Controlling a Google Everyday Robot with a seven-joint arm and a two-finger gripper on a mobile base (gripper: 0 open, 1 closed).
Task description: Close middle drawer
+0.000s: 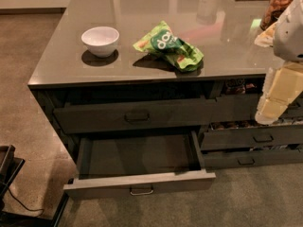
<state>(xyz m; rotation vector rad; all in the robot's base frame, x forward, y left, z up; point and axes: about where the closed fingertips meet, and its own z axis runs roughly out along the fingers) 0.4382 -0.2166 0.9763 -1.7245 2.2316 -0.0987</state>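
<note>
Room: a brown speckled floor (28,70) runs round a dark grey cabinet (47,103) with drawers along its near face.
Surface: glossy and grey (142,8), with lights reflecting off it.
Bowl: a white bowl (100,40) stands upright on the left part of the surface, towards the front.
Snack bag: a green snack bag (168,46) lies crumpled to the right of the bowl, apart from it and near the front edge.
Jar: a jar (279,4) with brown contents stands at the far right of the surface, partly behind my arm (294,27).
Upper drawer: the upper drawer (189,112) is wide with a taller front and a dark handle, and seems to be out only a little.
Middle drawer: the middle drawer (137,179) sits just below the upper drawer and is pulled far out. Its low flat front faces the camera, a small metal pull (141,190) sits at the centre, and the inside is bare and dark.
Narrow drawers: the narrow drawers (255,138) on the right are partly open, with packets showing above their fronts.
My hand: my hand (271,109) is pale cream and hangs at the right edge in front of the narrow drawers. It is above and to the right of the middle drawer's right front corner, well apart from it. It is released, not clenched.
</note>
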